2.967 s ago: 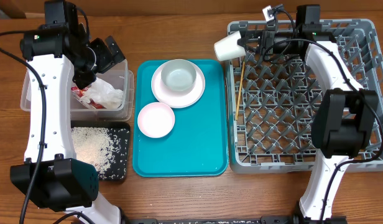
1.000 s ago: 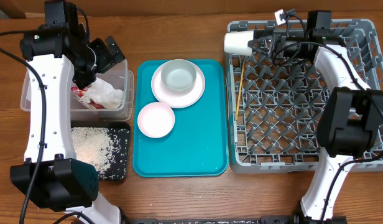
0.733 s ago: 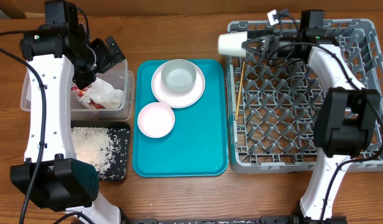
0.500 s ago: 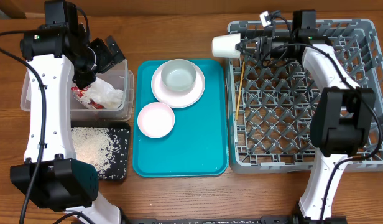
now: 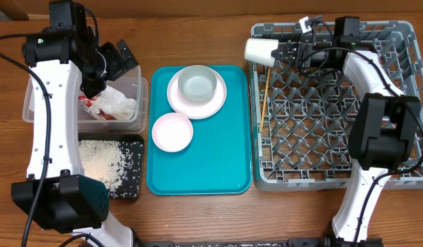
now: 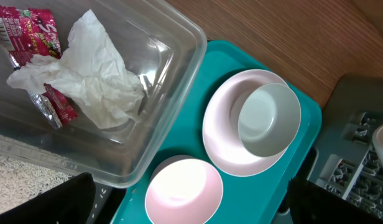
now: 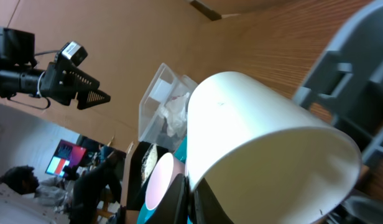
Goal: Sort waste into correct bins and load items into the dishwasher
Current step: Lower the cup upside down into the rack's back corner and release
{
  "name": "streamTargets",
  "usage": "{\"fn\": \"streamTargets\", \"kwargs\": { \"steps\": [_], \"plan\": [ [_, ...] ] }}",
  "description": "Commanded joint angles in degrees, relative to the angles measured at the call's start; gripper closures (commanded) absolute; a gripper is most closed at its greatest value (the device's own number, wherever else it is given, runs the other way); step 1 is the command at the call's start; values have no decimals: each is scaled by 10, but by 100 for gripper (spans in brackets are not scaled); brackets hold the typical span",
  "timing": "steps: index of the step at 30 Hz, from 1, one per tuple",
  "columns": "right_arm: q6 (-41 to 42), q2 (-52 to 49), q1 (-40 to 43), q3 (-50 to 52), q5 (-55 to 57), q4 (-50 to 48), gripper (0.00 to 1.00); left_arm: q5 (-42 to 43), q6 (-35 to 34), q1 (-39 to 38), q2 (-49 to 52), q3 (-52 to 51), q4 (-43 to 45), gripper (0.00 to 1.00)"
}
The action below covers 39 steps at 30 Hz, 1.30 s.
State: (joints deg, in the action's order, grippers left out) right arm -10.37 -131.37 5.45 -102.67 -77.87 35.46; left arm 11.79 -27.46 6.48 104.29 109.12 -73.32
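The right gripper (image 5: 281, 52) has its jaws clamped on the rim of the pale cylindrical cup (image 5: 258, 51). It holds the cup on its side at the far left corner of the large square grey plastic dish rack (image 5: 321, 182), partly out past the rim. To load it well, I judge the wrist should turn the cup mouth-down, bring it inward and lower it between the pegs, clear of the thin wooden chopsticks (image 5: 264, 96), before letting go. The left gripper (image 5: 117, 60) hangs with jaws wide apart over the clear rectangular plastic tub (image 5: 141, 103).

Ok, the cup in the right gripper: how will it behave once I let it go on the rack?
The cup is held sideways and is round-walled, so it would probably roll if released flat. It looks thin and light, so it is likely easy to knock over on the rack pegs.
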Motion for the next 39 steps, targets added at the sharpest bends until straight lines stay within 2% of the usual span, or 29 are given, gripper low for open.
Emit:
{"fn": "streamTargets", "kwargs": {
  "steps": [1, 5, 9, 12, 19, 28, 39],
  "plan": [
    [-2, -14, 2, 4, 38, 9, 96, -2, 5, -1, 1, 9, -1, 0],
    [-2, -14, 2, 4, 34, 10, 96, -2, 5, -1, 1, 9, -1, 0],
    [-2, -14, 2, 4, -86, -25, 96, -2, 5, -1, 1, 9, -1, 0],
    [-2, -14, 1, 4, -113, -44, 96, -2, 5, -1, 1, 9, -1, 0],
    [-6, -16, 0, 9, -76, -40, 96, -2, 5, -1, 1, 9, -1, 0],
    [-5, -16, -12, 42, -69, -99, 96, -2, 5, -1, 1, 9, -1, 0],
    [18, -16, -13, 42, 77, -64, 96, -2, 5, -1, 1, 9, -1, 0]
  ]
}}
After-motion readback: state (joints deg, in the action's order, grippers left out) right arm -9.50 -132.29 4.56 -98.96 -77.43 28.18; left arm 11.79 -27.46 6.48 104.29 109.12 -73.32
